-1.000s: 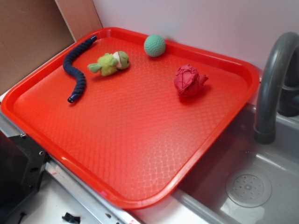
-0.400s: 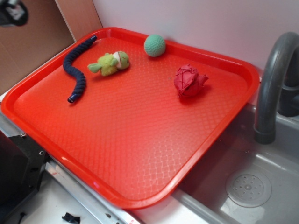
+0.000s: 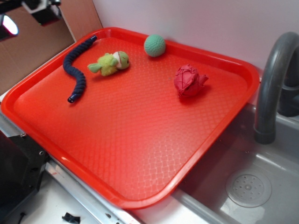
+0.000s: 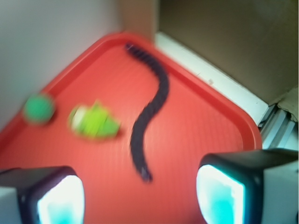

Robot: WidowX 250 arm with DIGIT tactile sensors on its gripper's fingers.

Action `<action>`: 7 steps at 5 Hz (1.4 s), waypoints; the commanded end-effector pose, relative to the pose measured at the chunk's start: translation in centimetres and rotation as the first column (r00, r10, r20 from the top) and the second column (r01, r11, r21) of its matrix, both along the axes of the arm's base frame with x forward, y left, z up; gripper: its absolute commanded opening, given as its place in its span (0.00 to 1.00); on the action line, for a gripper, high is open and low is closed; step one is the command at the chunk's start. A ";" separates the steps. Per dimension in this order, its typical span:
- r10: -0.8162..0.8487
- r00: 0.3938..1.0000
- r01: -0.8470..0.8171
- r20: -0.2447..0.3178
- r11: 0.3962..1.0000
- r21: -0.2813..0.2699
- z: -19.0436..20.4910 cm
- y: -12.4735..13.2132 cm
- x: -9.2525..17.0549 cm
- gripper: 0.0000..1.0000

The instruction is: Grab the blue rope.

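The blue rope [image 3: 74,70] lies limp and wavy along the left side of the red tray [image 3: 140,154], one capped end up by the far rim, the other near the middle left. In the wrist view the blue rope [image 4: 149,107] runs from the tray's far corner down toward the gap between my fingers. My gripper [image 4: 140,198] is open, high above the tray, with nothing between its fingers [image 4: 219,196]. In the exterior view only part of the gripper [image 3: 28,14] shows at the top left corner, above and left of the rope.
A green plush toy [image 3: 110,63] lies right beside the rope. A green ball [image 3: 154,45] rests at the far rim, and a red crumpled object [image 3: 189,80] sits at the right. A grey faucet [image 3: 273,79] and sink [image 3: 247,186] stand right of the tray.
My gripper has come into the exterior view at the top left and moved right, toward the tray. The rope and the other objects have not moved.
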State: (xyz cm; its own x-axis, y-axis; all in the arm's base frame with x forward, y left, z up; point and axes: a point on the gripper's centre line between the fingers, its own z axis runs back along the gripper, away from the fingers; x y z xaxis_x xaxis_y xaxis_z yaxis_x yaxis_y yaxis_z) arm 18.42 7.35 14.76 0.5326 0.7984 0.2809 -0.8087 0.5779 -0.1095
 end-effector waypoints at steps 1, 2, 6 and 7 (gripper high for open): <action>0.169 0.986 -0.169 0.014 0.985 -0.024 -4.5 4.3 1.6 1.00; 0.166 0.985 -0.169 -0.037 0.981 -0.093 -7.9 4.7 2.8 1.00; 0.052 0.984 -0.073 -0.172 0.991 -0.116 -14.3 2.1 3.6 0.00; 0.063 0.983 -0.083 -0.173 0.991 -0.109 -14.4 2.0 3.4 0.00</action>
